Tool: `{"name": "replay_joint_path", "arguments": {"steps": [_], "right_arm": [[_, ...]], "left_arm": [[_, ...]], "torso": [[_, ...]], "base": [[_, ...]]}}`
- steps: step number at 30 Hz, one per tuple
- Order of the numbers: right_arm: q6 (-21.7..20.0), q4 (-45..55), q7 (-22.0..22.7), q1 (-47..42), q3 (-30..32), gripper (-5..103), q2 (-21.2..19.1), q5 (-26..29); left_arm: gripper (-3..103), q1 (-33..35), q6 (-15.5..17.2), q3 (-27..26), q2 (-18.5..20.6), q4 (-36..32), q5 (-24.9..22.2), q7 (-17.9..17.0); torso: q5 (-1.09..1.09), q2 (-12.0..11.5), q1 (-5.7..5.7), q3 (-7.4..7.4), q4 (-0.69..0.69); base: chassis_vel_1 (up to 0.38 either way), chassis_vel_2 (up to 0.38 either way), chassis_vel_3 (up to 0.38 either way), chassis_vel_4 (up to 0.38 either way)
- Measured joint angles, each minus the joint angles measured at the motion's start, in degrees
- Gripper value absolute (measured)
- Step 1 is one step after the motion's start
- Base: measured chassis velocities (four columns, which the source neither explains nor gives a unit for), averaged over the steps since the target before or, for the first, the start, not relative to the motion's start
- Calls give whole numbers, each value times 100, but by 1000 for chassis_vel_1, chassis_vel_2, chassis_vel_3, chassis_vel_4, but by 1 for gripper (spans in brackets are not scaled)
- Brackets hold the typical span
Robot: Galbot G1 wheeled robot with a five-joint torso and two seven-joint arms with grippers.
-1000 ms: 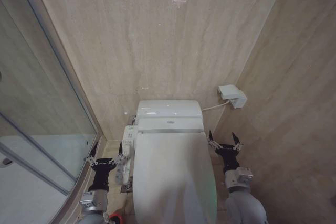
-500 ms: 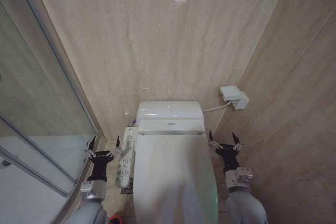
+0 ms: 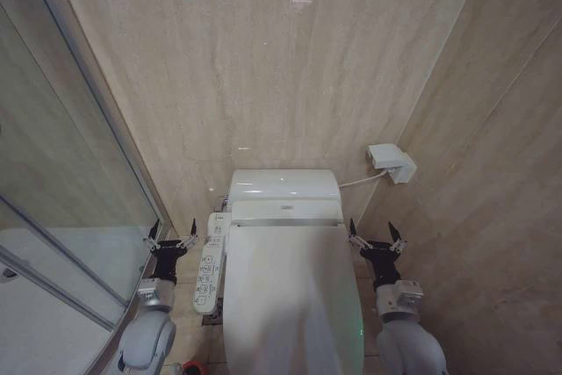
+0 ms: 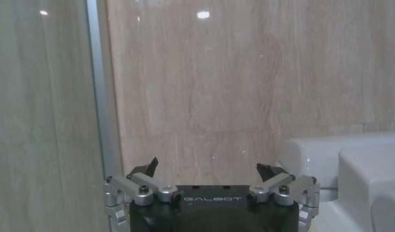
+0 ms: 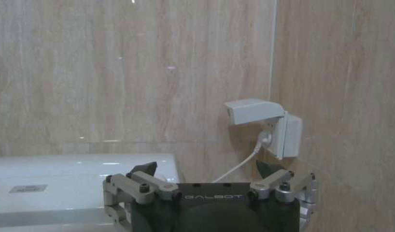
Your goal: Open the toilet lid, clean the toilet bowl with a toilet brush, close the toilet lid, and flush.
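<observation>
The toilet lid (image 3: 290, 292) lies shut over the bowl at the lower centre of the frame. The left gripper (image 3: 171, 240) hangs with fingers apart in the narrow gap between the button panel (image 3: 207, 271) and the glass shower wall (image 3: 61, 191). The right gripper (image 3: 376, 239), fingers also spread, sits between the lid's right edge and the side wall (image 3: 492, 199), below the wall socket (image 3: 391, 162).

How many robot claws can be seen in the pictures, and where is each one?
2. The left claw hangs open beside the toilet's button panel, near the shower glass. The right claw hangs open on the other side of the toilet lid, below the wall socket.
</observation>
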Motion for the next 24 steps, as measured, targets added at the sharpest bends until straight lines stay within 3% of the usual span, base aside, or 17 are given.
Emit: {"name": "replay_joint_path", "arguments": {"steps": [10,20,21,24], "right_arm": [[0,0,0,0,0,100,0,0],[0,0,0,0,0,100,0,0],[0,0,0,0,0,100,0,0],[0,0,0,0,0,100,0,0]], "left_arm": [[100,-1439,-207,487,479,1326,-443,466],[101,-2290,-311,942,652,2197,-578,908],[81,-2433,-311,1026,667,2308,-643,1057],[81,-2580,-311,1144,679,2388,-677,1188]], "torso": [[0,0,0,0,0],[2,0,0,0,2],[0,0,1,0,2],[2,0,1,0,-1]], "base": [[0,0,0,0],[0,0,0,0],[0,0,0,0],[0,0,0,0]]}}
